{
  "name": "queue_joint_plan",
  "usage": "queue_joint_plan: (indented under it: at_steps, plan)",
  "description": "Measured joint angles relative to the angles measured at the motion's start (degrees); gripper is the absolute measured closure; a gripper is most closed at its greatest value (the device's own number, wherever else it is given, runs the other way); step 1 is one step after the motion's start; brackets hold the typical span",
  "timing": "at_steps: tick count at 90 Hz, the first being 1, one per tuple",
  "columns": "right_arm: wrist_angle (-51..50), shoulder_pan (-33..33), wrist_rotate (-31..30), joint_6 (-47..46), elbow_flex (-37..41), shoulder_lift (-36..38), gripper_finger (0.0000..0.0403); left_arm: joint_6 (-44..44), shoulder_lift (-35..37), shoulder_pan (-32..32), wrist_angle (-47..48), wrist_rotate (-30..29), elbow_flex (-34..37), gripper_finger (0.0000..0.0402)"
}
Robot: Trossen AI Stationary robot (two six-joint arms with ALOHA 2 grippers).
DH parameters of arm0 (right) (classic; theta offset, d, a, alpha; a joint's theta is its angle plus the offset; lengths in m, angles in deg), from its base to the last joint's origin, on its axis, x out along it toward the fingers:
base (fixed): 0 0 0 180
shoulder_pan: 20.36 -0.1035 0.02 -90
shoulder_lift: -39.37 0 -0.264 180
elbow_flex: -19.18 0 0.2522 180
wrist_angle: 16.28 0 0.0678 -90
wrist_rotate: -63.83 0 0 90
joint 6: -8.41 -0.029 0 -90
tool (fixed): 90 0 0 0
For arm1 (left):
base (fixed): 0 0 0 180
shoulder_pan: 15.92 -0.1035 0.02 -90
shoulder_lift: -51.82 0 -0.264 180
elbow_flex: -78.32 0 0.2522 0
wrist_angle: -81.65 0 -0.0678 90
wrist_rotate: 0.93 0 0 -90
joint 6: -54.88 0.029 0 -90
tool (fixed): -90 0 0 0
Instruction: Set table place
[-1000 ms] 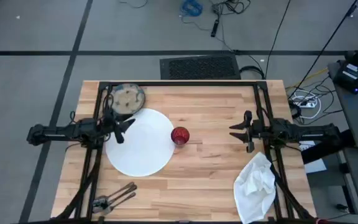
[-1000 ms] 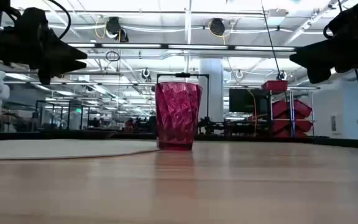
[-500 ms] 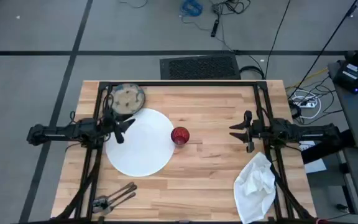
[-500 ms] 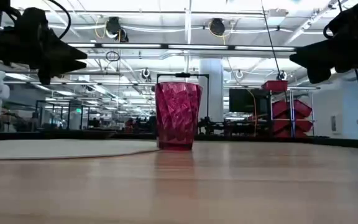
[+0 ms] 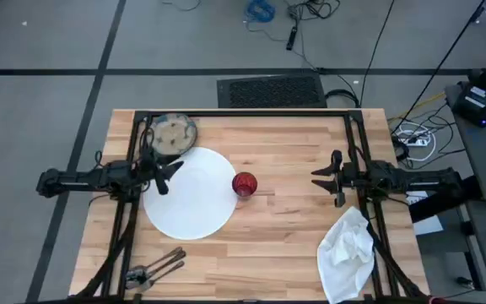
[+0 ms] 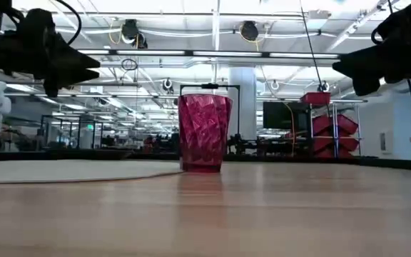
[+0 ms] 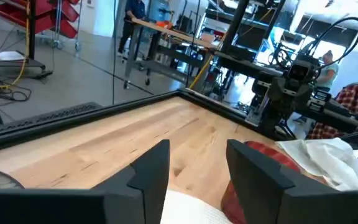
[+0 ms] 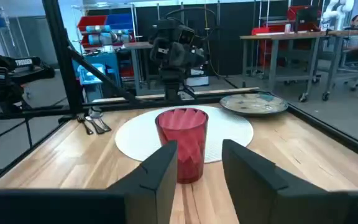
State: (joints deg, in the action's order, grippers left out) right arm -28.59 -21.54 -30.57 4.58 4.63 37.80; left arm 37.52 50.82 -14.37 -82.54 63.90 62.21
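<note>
A large round white placemat (image 5: 191,192) lies flat on the wooden table (image 5: 285,228), left of centre. The red cup (image 5: 244,185) stands upright beside the placemat's right rim. The speckled plate (image 5: 173,133) sits at the far left corner. Dark cutlery (image 5: 153,269) lies at the near left, and the white napkin (image 5: 346,252) lies crumpled at the near right. My left gripper (image 5: 167,172) hovers open above the placemat's left edge. My right gripper (image 5: 326,179) hovers open at the table's right side, level with the cup (image 8: 181,144).
A black metal frame (image 5: 243,113) runs along the table's far and side edges. Bare wood lies between the cup and my right gripper and along the near middle. Racks and benches stand in the room beyond the table.
</note>
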Motion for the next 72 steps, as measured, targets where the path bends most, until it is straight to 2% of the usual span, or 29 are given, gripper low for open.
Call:
queue_joint_plan:
  at_steps: [56,72]
  plan:
    - [0.0,0.0,0.0,0.0,0.0,0.0,0.0289,0.2,0.0,0.0,0.1,0.0,0.0,0.0256]
    - [0.8,0.0,0.0,0.0,0.0,0.0,0.0289,15.3,0.0,0.0,0.5,1.1,-0.1,0.0256]
